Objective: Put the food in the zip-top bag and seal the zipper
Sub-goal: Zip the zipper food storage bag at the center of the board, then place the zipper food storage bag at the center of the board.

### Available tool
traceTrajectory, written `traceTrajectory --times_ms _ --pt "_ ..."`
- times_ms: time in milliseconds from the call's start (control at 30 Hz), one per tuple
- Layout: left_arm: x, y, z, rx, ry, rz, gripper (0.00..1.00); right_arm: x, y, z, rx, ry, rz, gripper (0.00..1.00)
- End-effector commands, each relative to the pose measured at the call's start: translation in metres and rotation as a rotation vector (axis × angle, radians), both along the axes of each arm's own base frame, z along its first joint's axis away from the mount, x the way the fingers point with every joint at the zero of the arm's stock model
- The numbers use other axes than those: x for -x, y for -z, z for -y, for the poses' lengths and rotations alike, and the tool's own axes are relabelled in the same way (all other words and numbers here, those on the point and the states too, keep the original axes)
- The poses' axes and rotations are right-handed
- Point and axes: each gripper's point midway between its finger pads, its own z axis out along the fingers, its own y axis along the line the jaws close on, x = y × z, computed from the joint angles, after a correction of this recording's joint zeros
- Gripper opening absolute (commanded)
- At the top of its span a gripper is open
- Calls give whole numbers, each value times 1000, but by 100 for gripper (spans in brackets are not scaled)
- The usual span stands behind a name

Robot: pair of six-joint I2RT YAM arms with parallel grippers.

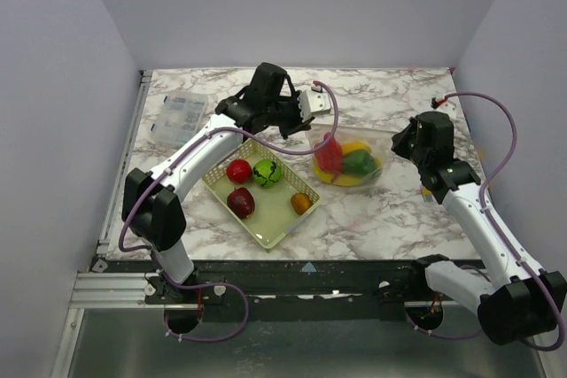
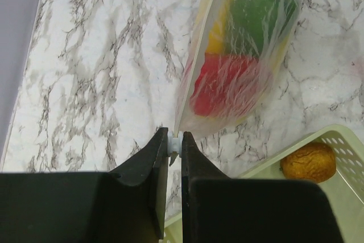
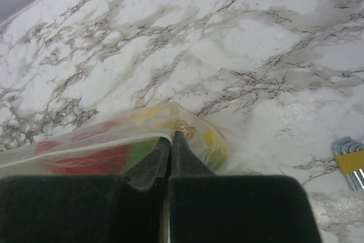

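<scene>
The zip-top bag [image 1: 350,161] hangs from my two grippers over the marble table, right of the basket, with a red pepper [image 2: 227,86], a green pepper [image 2: 259,15] and something yellow inside. My left gripper [image 2: 175,139] is shut on a small white piece of the zipper at the bag's left mouth corner; in the top view it [image 1: 312,108] is at the bag's far left. My right gripper [image 3: 172,138] is shut on the bag's [image 3: 114,140] right mouth corner, which the top view shows [image 1: 406,143]. Round red [image 1: 237,170], green [image 1: 267,172], dark red [image 1: 241,203] and orange [image 1: 301,203] fruits lie in the basket.
The pale yellow mesh basket [image 1: 266,227] stands front left of the bag, and its rim [image 2: 352,157] sits well below my left fingers. A clear compartment box [image 1: 182,115] lies at the far left. Hex keys [image 3: 350,160] lie to the right of my right gripper.
</scene>
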Motion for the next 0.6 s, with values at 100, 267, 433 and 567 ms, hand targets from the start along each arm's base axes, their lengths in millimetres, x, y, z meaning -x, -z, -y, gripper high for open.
traceTrajectory --times_ms 100,267,433,567 --pt "-7 -20 -20 26 -111 -30 25 7 10 26 99 42 -48 0" --pt "-9 -44 -15 123 -195 -70 80 0 6 20 93 12 -47 0" --pt "0 -76 -20 206 -299 -78 99 -7 19 27 100 73 -109 0" --pt "6 -112 -36 342 -490 -148 99 -8 37 54 111 182 -194 0"
